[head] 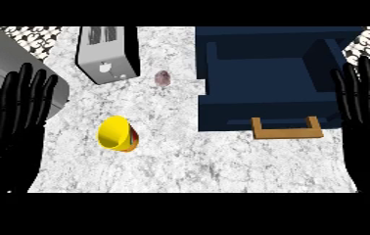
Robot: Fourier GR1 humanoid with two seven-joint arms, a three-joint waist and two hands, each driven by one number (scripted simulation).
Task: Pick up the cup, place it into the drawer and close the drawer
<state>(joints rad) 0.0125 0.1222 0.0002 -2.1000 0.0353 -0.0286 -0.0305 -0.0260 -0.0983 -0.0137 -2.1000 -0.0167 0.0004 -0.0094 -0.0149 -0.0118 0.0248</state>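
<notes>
The drawer [267, 77] is dark blue and stands pulled open at the right part of the white marble counter [217, 155]. Its brown handle [287, 134] is at the drawer's front side, the side nearest to the robot.

The cup [115, 133] is not in the drawer. It sits on the counter to the left of the drawer, well apart from it, at about the same height in the view as the handle. The cup is yellow inside and orange-red outside. Its mouth shows toward the upper left, and I cannot tell if it stands upright or leans. No hand touches it.

A silver toaster [108, 53] with black sides stands to the left of the drawer, beside its far end. Between the toaster and the drawer lies a small brownish round thing [162, 77], near the drawer's left wall; what it is, I cannot tell. Far to the left of the drawer a grey rounded surface [22, 58] shows.

The left hand [25, 111] is at the view's left edge, far from the drawer, partly in front of the grey surface. Its fingers are straight, a little apart, pointing up, and they hold nothing. The right hand [356, 106] is at the view's right edge, over the drawer's right side, with straight fingers a little apart, also holding nothing.
</notes>
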